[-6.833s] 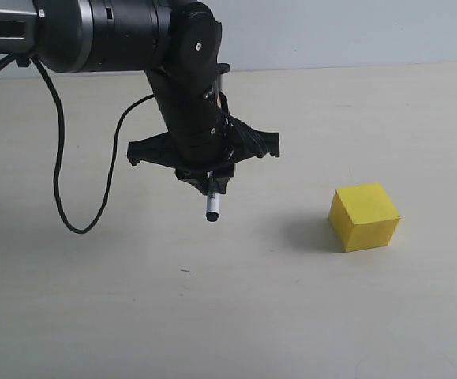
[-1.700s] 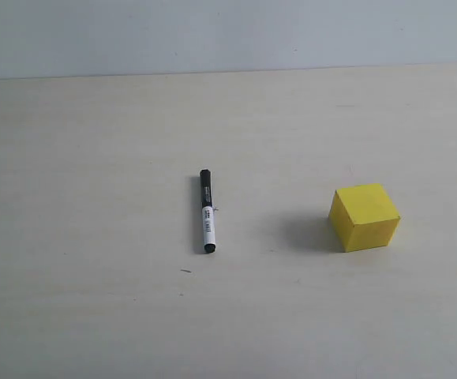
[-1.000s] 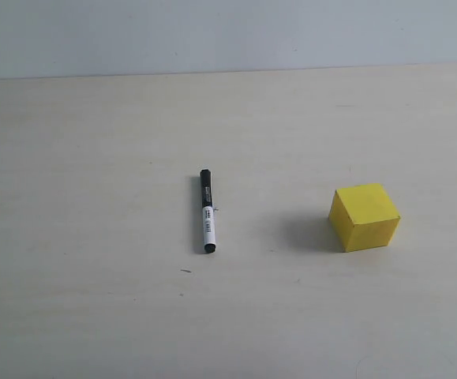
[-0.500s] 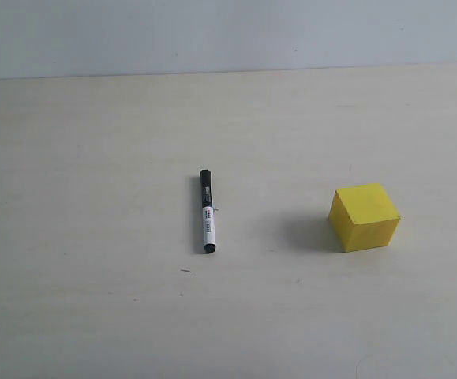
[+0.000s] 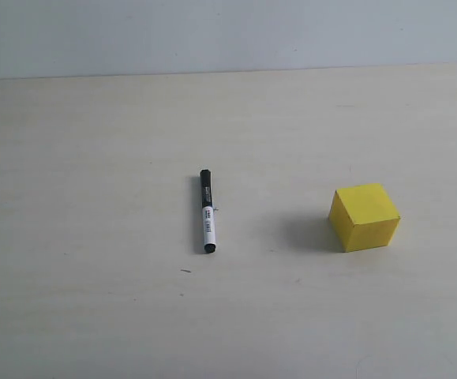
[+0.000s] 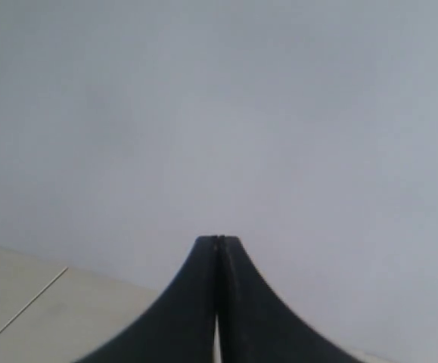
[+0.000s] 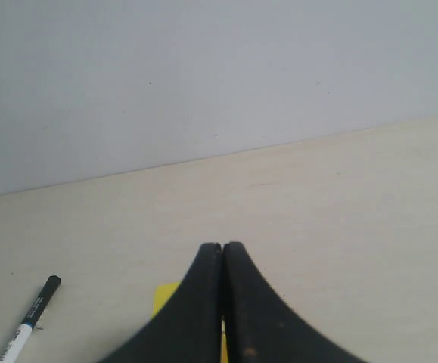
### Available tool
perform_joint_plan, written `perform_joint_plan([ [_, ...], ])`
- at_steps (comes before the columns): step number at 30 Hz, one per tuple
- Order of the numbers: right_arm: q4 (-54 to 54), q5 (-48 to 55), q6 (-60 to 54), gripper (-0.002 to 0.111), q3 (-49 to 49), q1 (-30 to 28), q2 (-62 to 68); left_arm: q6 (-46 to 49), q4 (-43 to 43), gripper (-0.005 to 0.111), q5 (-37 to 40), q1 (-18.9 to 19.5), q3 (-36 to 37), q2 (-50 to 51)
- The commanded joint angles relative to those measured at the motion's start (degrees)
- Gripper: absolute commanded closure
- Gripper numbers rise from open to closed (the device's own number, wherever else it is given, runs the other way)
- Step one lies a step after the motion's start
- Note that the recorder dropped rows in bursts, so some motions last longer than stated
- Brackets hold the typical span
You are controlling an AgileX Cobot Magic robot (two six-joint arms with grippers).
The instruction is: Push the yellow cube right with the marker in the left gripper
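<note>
The marker (image 5: 207, 211) lies flat on the pale table, black cap pointing away, with nothing holding it. The yellow cube (image 5: 364, 216) rests on the table well to the marker's right. No arm shows in the exterior view. In the left wrist view my left gripper (image 6: 219, 240) is shut and empty, facing a blank grey wall. In the right wrist view my right gripper (image 7: 222, 246) is shut and empty; behind its fingers peeks the yellow cube (image 7: 166, 297), and the marker (image 7: 31, 318) lies off to one side.
The pale table (image 5: 94, 316) ends at a grey wall (image 5: 228, 31) behind. A small dark speck (image 5: 185, 271) marks the table near the marker's end.
Early on my left gripper hung over the table with the marker in it. Since then the arm has left the exterior view and the marker lies loose. Nothing moved in the exterior view in the last second.
</note>
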Motion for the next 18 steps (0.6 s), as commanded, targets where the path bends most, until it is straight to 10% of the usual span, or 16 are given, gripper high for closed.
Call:
perform_joint_plan([
  [1,-0.2,-0.3,-0.4,0.108,0.2,0.0,-0.1,-0.3,-1.2,0.107,-5.3,0.1,0.4,-1.6],
  [8,-0.2,-0.3,-0.4,0.108,0.2,0.0,-0.1,-0.3,-10.4,0.107,-8.7,0.1,3.8,-1.6],
  [18,-0.2,-0.3,-0.4,0.108,0.2,0.0,-0.1,-1.0,-17.7,0.107,-30.4,0.1,28.4,-1.6],
])
